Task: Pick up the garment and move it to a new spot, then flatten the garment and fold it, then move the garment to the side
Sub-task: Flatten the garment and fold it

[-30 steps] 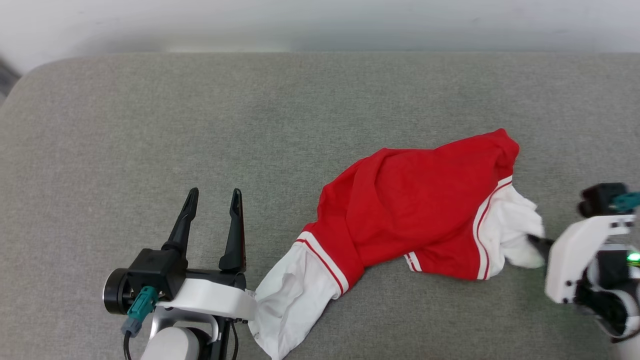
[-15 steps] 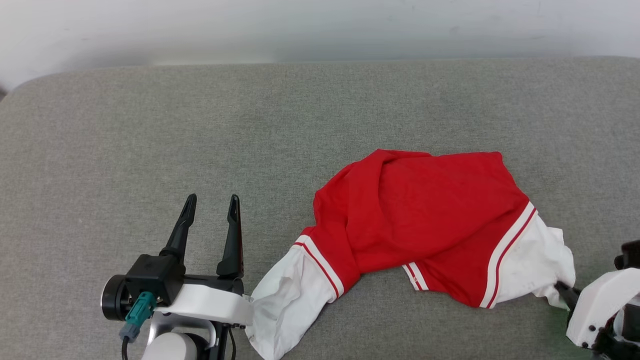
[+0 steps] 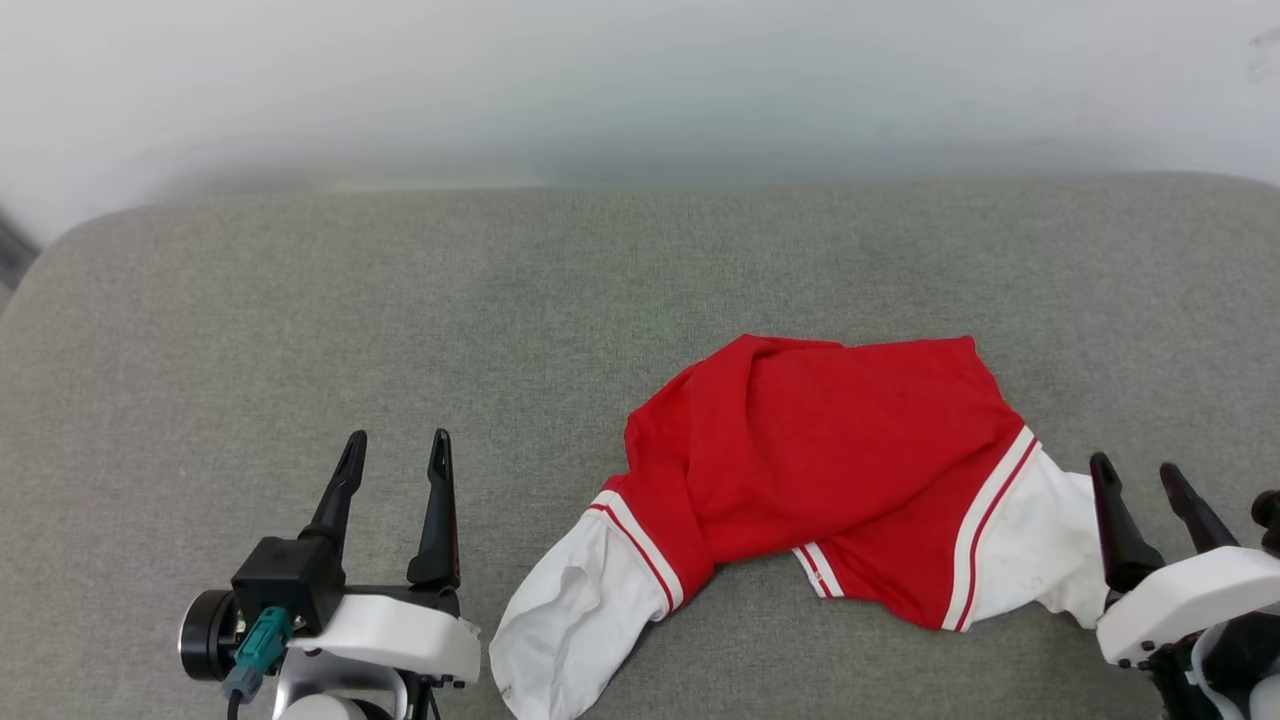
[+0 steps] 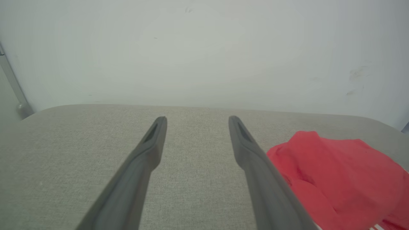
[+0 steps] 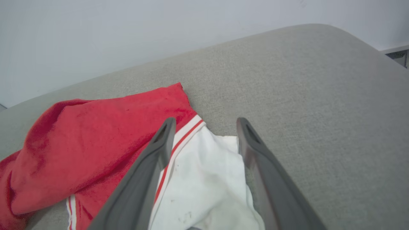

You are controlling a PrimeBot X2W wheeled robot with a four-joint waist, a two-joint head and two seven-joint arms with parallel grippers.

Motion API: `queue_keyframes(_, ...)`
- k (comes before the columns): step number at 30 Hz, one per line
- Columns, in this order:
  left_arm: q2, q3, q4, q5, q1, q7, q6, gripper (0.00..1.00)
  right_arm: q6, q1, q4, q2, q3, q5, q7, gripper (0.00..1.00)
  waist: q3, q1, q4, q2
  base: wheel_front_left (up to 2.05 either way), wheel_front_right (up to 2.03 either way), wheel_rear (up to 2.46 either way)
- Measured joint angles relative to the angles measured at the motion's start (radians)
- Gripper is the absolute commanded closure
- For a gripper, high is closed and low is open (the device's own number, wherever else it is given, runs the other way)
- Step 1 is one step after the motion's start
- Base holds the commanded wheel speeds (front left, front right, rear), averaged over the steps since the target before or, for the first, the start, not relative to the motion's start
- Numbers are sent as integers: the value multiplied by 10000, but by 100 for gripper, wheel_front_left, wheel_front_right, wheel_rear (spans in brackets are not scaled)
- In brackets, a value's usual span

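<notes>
left claw point(image 4: 197, 118) spread, empty | garment point(image 4: 338, 179) right | grey cushion point(image 4: 80, 153) below

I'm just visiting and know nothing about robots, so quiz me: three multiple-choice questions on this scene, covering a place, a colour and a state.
1. Where on the grey padded surface does the red shirt lie?
A) between the left end effector and the right end effector
B) left of both
C) against the far wall
2. Its sleeves are:
A) black
B) white
C) yellow
3. The right end effector is:
A) shut on a sleeve
B) shut on nothing
C) open
1 A: one stands at each end of it. 2 B: both sleeve ends show white. 3 C: its fingers stand apart.
</notes>
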Motion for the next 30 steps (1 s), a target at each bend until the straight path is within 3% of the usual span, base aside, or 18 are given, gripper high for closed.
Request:
queue_keyframes(4,109,25,65,-35,161,71,42,0,0,161,-487,100,474,-353,-1150,0,-297,0,-16,0,0,0,0)
queue_keyframes(8,173,35,130,-48,355,159,98,0,0,562,-1078,150,917,-694,-1632,0,-582,0,-54,0,0,0,0)
queue_keyframes(19,525,88,313,-255,818,779,142,0,0,2047,-2777,516,1569,-1390,-1534,0,-1262,-1,-384,0,0,0,0)
queue_keyframes(23,836,-318,173,-593,742,2075,-453,0,0,2311,-3267,637,1684,-1436,-1340,0,-1324,-1,-533,0,0,0,0)
queue_keyframes(30,1584,-1605,-546,-932,344,5294,-1603,0,0,2412,-3563,731,1695,-1438,-1087,0,-1246,-1,-699,0,0,0,0)
